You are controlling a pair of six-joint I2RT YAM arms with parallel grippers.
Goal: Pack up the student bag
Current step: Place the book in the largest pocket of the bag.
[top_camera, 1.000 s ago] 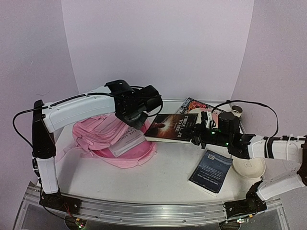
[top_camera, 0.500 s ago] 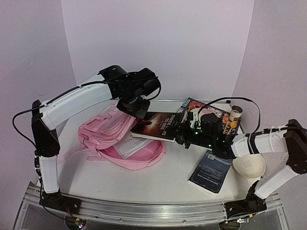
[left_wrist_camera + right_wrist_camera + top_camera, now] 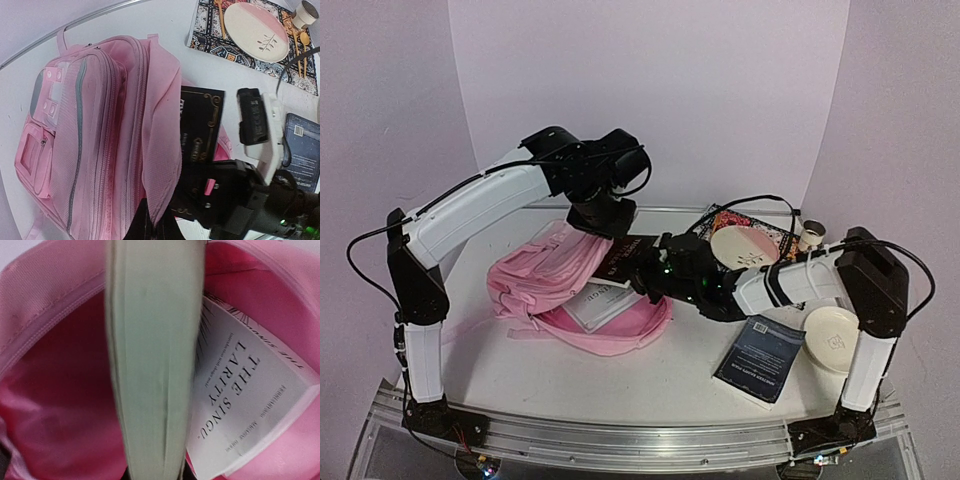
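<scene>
Jaws of the right gripper point(image 3: 648, 275) stand only a little apart, clamped on one end of a dark book point(image 3: 623, 256). Its pale page edge runs up the middle of the right wrist view and pokes into the mouth of the student bag point(image 3: 535, 278). The left gripper point(image 3: 592, 228) has its jaws pressed fully together on the bag's upper flap of pink fabric and holds it raised, so that the opening gapes toward the right arm. Nearest the arm bases, at the front right of the white table point(image 3: 650, 385), a blue-grey book point(image 3: 760, 345) lies flat with a cream bowl point(image 3: 835, 338) just beside it. The bag lies on its side at the middle left, and a white book point(image 3: 600, 300) titled "THE SINGULARITY" rests inside against the pink lining, beside the dark one. Farther back on the right, a patterned placemat point(image 3: 210, 30) carries a pink-and-white plate point(image 3: 745, 245), with a small cup point(image 3: 812, 232) near its far corner.
</scene>
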